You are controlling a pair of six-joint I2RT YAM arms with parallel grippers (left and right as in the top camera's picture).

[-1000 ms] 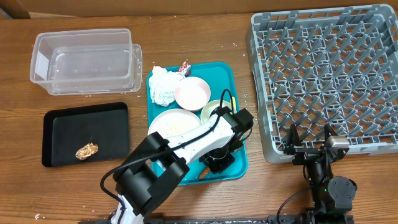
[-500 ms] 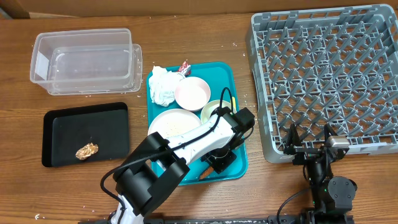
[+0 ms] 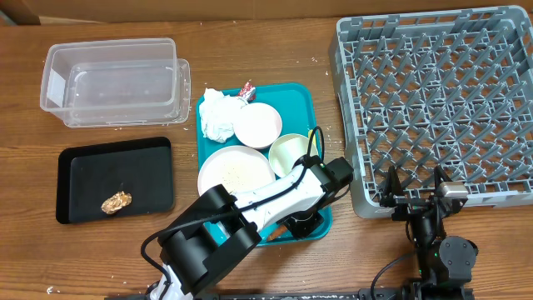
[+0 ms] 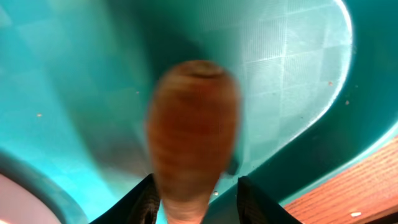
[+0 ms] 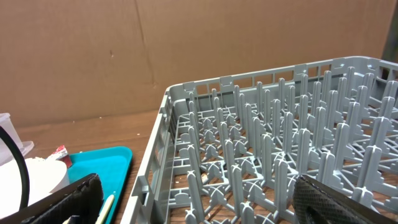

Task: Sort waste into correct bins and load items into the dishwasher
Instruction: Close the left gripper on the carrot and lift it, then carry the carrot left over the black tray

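An orange carrot piece, blurred, stands between the fingers of my left gripper over the teal tray's front right corner. The left finger lies against it and a gap shows before the right finger, so the jaws are open. From overhead the left gripper hides part of the carrot. My right gripper hangs open and empty at the front wall of the grey dish rack. On the teal tray are a white plate with rice, a pink plate, a green cup, a yellow spoon, a napkin and a wrapper.
A clear tub stands at the back left. In front of it a black tray holds a brown food chunk. The rack fills the right side. A cardboard wall closes the back.
My left arm has slid right, toward the teal tray's front right corner, uncovering the green cup. The carrot that showed beside the gripper from overhead still shows there. The right arm is still.
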